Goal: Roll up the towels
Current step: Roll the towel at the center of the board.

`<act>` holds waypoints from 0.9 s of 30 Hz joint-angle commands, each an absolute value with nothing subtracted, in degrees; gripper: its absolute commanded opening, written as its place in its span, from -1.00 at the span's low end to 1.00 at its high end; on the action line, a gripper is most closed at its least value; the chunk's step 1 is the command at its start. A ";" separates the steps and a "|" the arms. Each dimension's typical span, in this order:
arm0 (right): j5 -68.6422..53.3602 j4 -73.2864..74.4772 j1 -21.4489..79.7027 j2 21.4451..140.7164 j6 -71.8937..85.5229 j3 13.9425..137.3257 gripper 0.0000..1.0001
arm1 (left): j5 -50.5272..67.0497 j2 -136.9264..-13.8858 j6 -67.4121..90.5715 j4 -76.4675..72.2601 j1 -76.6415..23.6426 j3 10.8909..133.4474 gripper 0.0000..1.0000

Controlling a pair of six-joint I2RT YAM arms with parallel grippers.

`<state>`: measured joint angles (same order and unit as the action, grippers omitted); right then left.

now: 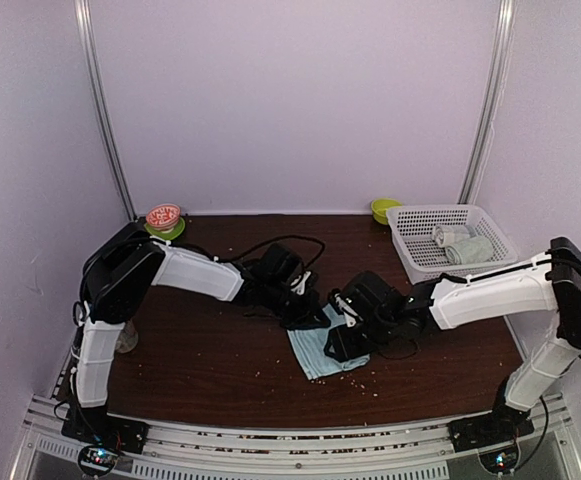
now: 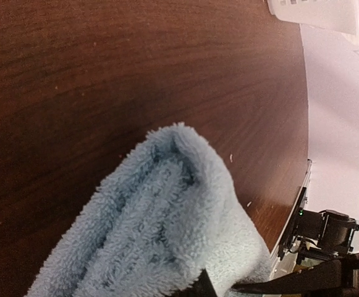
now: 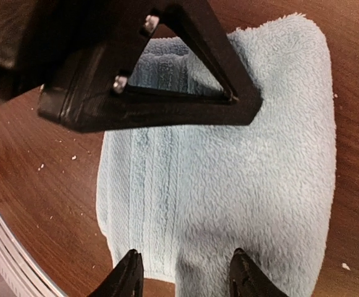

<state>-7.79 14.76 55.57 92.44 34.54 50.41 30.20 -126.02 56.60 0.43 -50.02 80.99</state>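
Risk of bunching the light blue towel, lying on the tabletop between the arms, by tugging with left jaws pinched shut on one folded end and right jaws open astride the opposite edge (gripping nothing). Or of losing so thin a pinch.

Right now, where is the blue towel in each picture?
Top external: the light blue towel lies near the picture's centre.
Left wrist: it fills the lower middle, bunched up close to the camera.
Right wrist: it fills the centre and right, spread flat.
Shared landmark: the dark wooden table lies under it in all three views.
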 commanded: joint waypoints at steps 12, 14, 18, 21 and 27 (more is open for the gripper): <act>-3.79 24.96 57.26 90.48 31.20 52.44 -0.80 | 29.16 -128.11 57.39 0.22 -48.43 78.00 -1.00; -3.83 25.38 57.70 92.61 32.13 52.28 -0.83 | 29.26 -128.06 57.25 0.33 -48.43 77.72 -1.00; -4.40 26.44 57.90 96.29 33.53 52.48 -0.86 | 29.39 -127.89 56.72 0.73 -48.43 77.07 -1.00; -4.42 27.26 57.90 94.66 32.88 53.15 -0.87 | 28.84 -127.55 55.78 1.75 -48.43 76.44 -1.00; -10.70 20.87 52.78 83.01 34.14 49.66 -0.21 | 28.52 -127.36 54.42 3.16 -48.43 76.07 -1.00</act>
